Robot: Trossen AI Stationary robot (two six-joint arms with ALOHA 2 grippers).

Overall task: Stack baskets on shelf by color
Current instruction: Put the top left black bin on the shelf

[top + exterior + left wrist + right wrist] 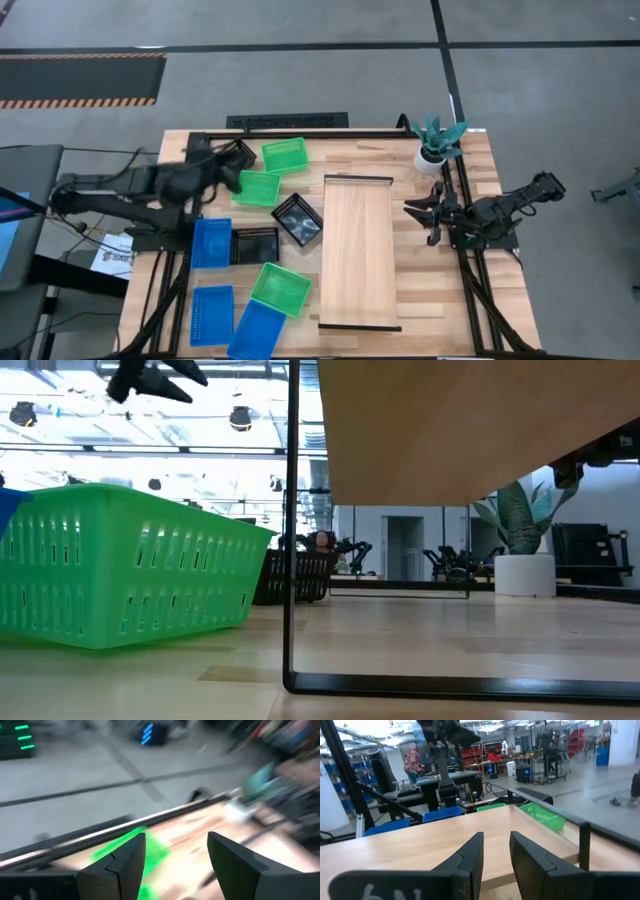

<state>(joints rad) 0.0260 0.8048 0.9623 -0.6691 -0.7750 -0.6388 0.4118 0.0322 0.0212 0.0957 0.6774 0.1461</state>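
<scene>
My left gripper (228, 168) hangs open and empty above the table's far left part, over a black basket (238, 154) and beside two green baskets (283, 154) (257, 188); one green basket (150, 851) shows blurred beyond its fingers. Two more black baskets (297, 219) (255, 245) lie left of the shelf (358, 250). Three blue baskets (210, 242) (211, 314) (257, 330) and a third green basket (280, 288) (120, 565) rest on the tabletop at near left. The shelf's board (420, 845) is bare. My right gripper (422, 212) (496, 851) waits, narrowly open, at the shelf's right edge.
A potted plant (434, 145) (522, 550) stands at the table's far right corner, close to the right arm. Black frame rails (468, 270) run along both table sides. The shelf's black end rail (291, 560) stands on the tabletop. People and equipment (412, 760) show beyond the table.
</scene>
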